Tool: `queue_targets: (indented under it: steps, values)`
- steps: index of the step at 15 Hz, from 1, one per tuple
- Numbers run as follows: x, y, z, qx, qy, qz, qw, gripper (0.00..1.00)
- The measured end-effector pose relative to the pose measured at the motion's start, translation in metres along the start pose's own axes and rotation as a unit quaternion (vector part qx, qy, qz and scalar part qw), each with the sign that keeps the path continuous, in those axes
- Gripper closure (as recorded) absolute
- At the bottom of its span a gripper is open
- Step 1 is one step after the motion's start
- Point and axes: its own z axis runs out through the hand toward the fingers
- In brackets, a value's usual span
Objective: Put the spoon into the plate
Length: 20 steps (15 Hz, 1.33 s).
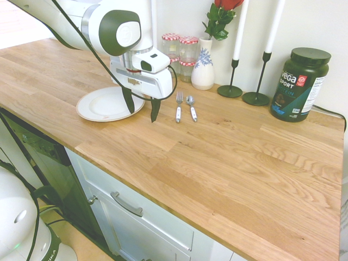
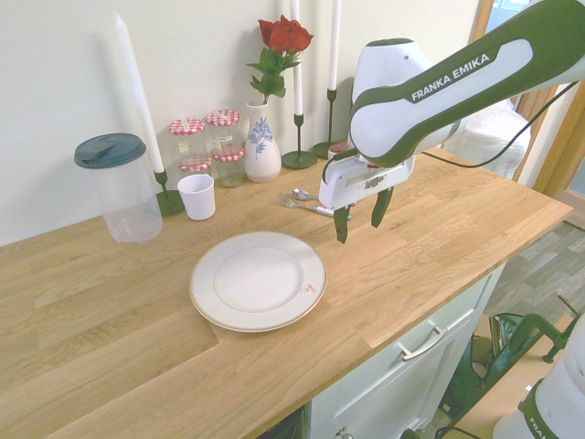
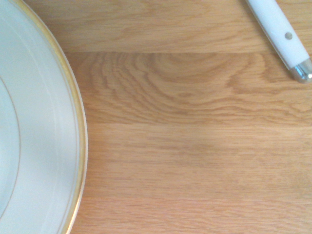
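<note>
The spoon [image 1: 191, 107] lies flat on the wooden counter, its shiny round bowl toward the wall and its white handle toward the front edge. A fork [image 1: 178, 106] lies parallel to it on the plate's side. The off-white plate [image 1: 95, 111] sits to the left with nothing on it. My gripper [image 1: 142, 107] hovers open and empty above the counter, between the plate's rim and the fork. The second exterior view shows the spoon [image 2: 302, 194] just beyond the gripper [image 2: 361, 221] and the plate [image 2: 258, 279] nearer the camera. The wrist view holds the plate's rim [image 3: 53, 122] and one white handle [image 3: 280, 29]; whose handle, I cannot tell.
Along the wall stand a vase with a red rose [image 1: 203, 68], glass jars with checked lids [image 1: 179, 54], three candlesticks [image 1: 255, 98] and a dark protein tub [image 1: 299, 84]. A lidded clear pitcher [image 2: 123, 187] and a white cup [image 2: 196, 197] stand behind the plate.
</note>
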Motion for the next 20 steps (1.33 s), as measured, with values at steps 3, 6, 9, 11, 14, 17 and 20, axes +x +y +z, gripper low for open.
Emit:
queue_targets:
  steps: [3, 6, 9, 11, 14, 17, 20]
  values:
    - [0.006, 0.000, 0.004, -0.007, -0.005, -0.055, 0.998, 0.00]
    - [0.040, 0.006, -0.008, -0.005, 0.010, -0.149, 0.989, 0.00]
    - [0.081, 0.009, -0.019, 0.003, 0.019, -0.231, 0.973, 0.00]
    - [0.104, 0.004, -0.021, 0.005, 0.023, -0.262, 0.965, 0.00]
    - [0.135, -0.004, -0.018, 0.003, 0.030, -0.293, 0.956, 0.00]
    - [0.159, -0.011, -0.007, -0.002, 0.027, -0.302, 0.953, 0.00]
    - [0.169, -0.023, 0.019, -0.010, 0.020, -0.307, 0.951, 0.00]
